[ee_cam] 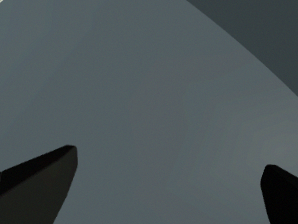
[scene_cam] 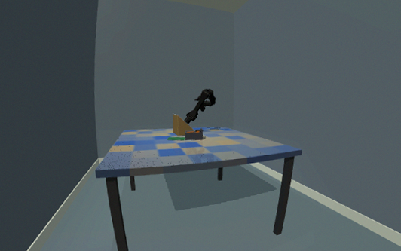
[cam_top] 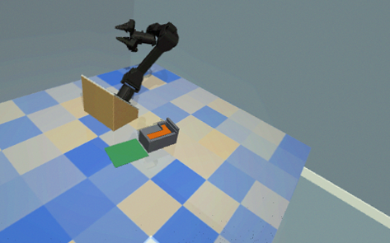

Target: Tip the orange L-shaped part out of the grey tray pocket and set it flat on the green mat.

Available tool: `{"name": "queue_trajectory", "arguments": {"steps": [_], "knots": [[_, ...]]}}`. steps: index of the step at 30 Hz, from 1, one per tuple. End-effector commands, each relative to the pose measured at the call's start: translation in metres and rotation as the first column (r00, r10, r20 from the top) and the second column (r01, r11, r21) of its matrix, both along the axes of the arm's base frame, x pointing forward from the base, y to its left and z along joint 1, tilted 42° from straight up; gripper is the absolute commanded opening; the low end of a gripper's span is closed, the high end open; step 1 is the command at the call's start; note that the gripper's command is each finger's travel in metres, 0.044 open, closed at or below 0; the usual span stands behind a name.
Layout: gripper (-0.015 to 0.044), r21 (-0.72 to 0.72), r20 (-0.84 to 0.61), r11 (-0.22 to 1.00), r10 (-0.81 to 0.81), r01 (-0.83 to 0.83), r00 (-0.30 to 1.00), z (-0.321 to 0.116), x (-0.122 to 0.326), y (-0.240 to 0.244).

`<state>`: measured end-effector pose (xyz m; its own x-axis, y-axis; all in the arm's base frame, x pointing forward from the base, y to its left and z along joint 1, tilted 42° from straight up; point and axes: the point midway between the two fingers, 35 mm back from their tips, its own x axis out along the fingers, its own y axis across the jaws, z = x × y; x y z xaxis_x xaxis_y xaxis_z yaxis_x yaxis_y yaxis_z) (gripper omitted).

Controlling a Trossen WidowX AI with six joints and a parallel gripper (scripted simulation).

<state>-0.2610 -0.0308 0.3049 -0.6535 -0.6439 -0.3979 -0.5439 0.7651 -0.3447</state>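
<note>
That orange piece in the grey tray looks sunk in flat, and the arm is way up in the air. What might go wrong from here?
1. The orange piece lies flush in the tray; a press off its L-shaped end may not tip it.
2. The open end effector is raised high, facing away, so its camera cannot see the tray.
3. The cardboard panel stands between arm base and green mat; a low swing might clip it.

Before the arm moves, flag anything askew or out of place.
Nothing stands out. The orange part lies flush in the tray, the mat lies flat beside it, and the open hand hangs high above the table, holding nothing.
</note>
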Motion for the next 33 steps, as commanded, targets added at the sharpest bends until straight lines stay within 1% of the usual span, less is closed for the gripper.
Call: {"name": "queue_trajectory", "arguments": {"steps": [1,5,8,9,12,13,16,21,27,33], "knots": [[0.0374,0.005,-0.002,1.0,-0.005,0.005,1.0,-0.001,-0.001,0.002],[0.0269,0.065,-0.032,0.996,-0.065,0.067,0.997,-0.006,-0.002,0.025],[0.019,0.158,-0.091,0.977,-0.127,0.141,0.988,-0.01,-0.003,0.055],[0.018,0.183,-0.101,0.968,-0.155,0.172,0.983,-0.013,-0.002,0.068],[0.018,0.271,-0.128,0.925,-0.241,0.268,0.962,-0.025,0.004,0.109],[0.018,0.304,-0.161,0.902,-0.267,0.305,0.95,-0.024,0.008,0.121],[0.018,0.373,-0.186,0.854,-0.314,0.363,0.931,-0.03,0.018,0.149],[0.018,0.491,-0.195,0.74,-0.42,0.459,0.886,-0.048,0.052,0.208],[0.018,0.643,-0.174,0.58,-0.525,0.5,0.833,-0.072,0.117,0.269],[0.018,0.75,-0.139,0.45,-0.61,0.485,0.78,-0.097,0.196,0.304]]}}
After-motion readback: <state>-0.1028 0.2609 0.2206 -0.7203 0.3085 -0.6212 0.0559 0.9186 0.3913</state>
